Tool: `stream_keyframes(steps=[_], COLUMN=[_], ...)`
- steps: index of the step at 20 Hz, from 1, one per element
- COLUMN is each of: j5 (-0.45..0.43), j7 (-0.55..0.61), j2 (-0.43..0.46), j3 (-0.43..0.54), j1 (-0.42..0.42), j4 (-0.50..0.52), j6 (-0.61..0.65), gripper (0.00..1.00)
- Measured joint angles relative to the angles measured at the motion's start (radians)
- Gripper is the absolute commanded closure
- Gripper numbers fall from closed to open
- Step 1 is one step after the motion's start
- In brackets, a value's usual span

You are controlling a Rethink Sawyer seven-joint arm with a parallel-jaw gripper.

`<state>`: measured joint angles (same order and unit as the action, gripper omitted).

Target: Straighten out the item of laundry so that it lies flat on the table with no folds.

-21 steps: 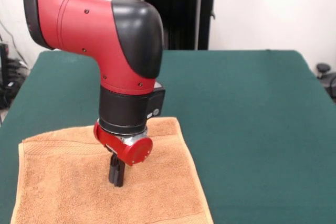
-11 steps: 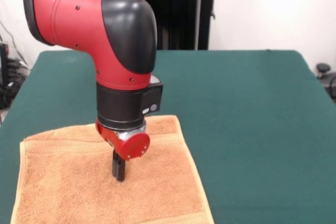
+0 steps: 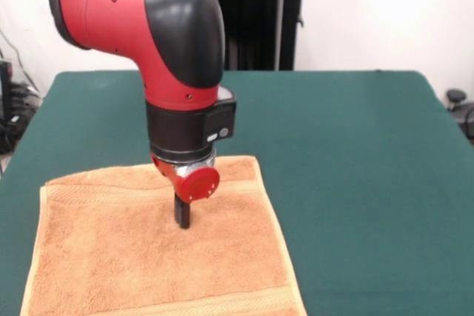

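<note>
your fingers (image 3: 182, 220) are pressed together, tips down on the towel (image 3: 163, 249), likely pinning or dragging the cloth rather than lifting it. the towel spreads all around them on the bench (image 3: 355, 153), orange-tan terry, looking flat with no obvious folds, a border band just beyond the fingers, another nearer the camera.

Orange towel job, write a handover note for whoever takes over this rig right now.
Gripper: fingers shut together, tips pressed down on the orange-tan terry towel, nothing pinched.
Towel: spread on the dark green felt table at its front left in the front view; its front edge runs out of view.
Done: the visible part looks flat, with no folds.
Left: lift the arm away and check the hidden front edge.
</note>
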<state>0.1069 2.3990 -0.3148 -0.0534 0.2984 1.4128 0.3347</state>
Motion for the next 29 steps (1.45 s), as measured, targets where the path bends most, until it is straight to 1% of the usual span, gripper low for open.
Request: stream_keyframes(steps=[7,11,13,17,20,23,24,28,29], j5=[0.027,0.048,0.051,0.049,0.045,0.025,0.006,-0.079,-0.111], j7=[0.0,0.0,0.0,0.0,0.0,0.0,0.0,0.0,0.0], j2=[-0.023,-0.031,-0.036,-0.038,-0.038,-0.041,-0.039,-0.019,-0.008], j3=[0.0,-0.004,-0.006,-0.014,-0.021,-0.036,-0.043,-0.063,-0.068], j1=[0.003,0.001,-0.002,-0.012,-0.019,-0.026,-0.027,-0.026,-0.024], j4=[0.071,0.094,0.104,0.113,0.113,0.105,0.082,-0.045,-0.1], j6=[0.001,0.021,0.054,0.159,0.282,0.475,0.591,0.857,0.929], gripper=[1.0,1.0,1.0,1.0,1.0,1.0,1.0,1.0,1.0])
